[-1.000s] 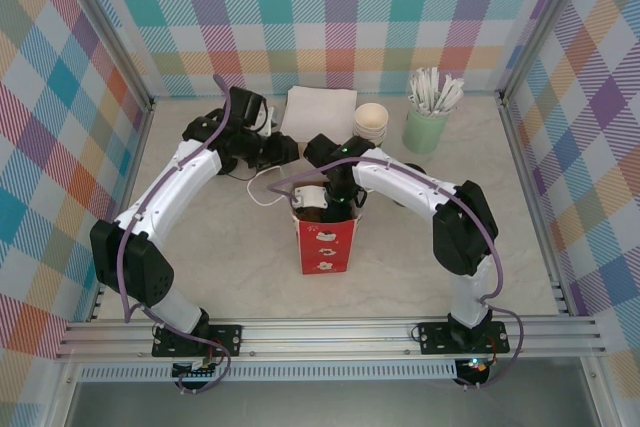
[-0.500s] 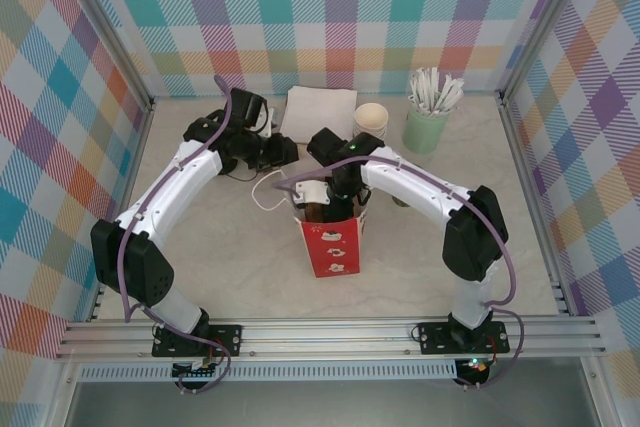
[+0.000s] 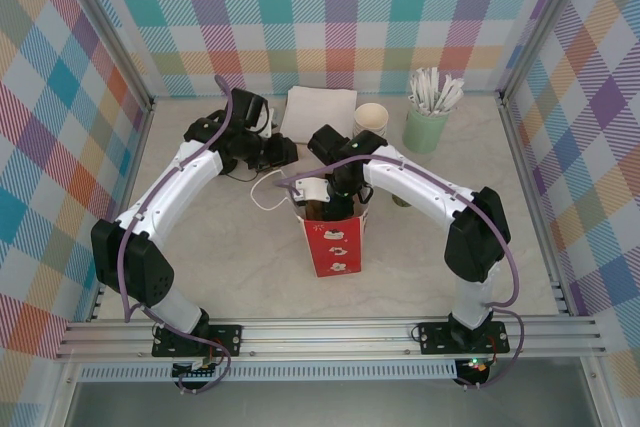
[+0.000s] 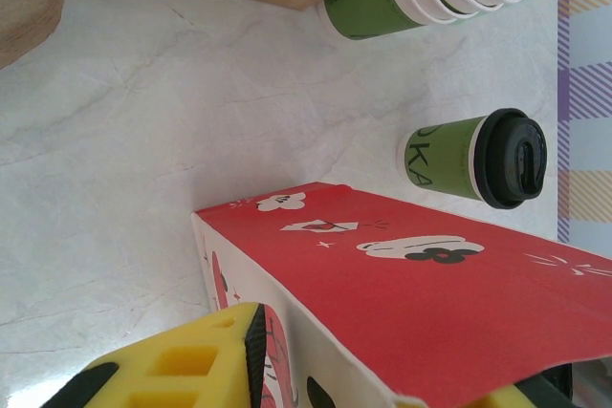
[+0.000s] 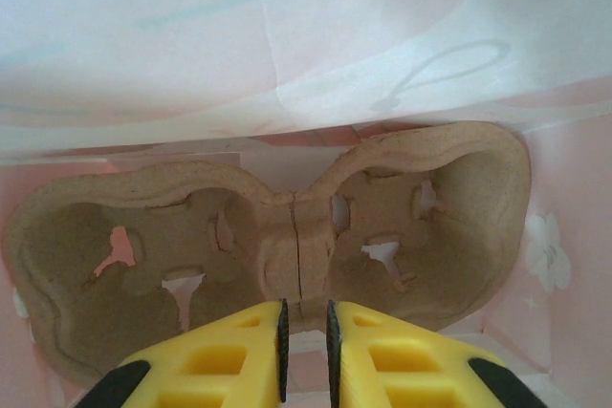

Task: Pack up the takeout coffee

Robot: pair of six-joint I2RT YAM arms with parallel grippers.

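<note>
Shifted rightward, red bag (image 3: pixel 333 245) stands near takeout coffee (image 4: pixel 449 158) lettered "OKA".

My left arm (image 3: pixel 170 182) reaches forward and bends inward, and my left gripper (image 4: pixel 382 365) has its yellow fingers (image 4: pixel 182 360) parted; whether they grip I cannot tell. My right arm (image 3: pixel 420 187) arcs across toward it, wrist turned down, the right gripper (image 5: pixel 305 317) closed to a thin slit.

Yellow fingers (image 5: pixel 220 355) nearly together, tips at brown pulp cup carrier (image 5: pixel 430 226) inside pink bag (image 5: pixel 564 188).
</note>
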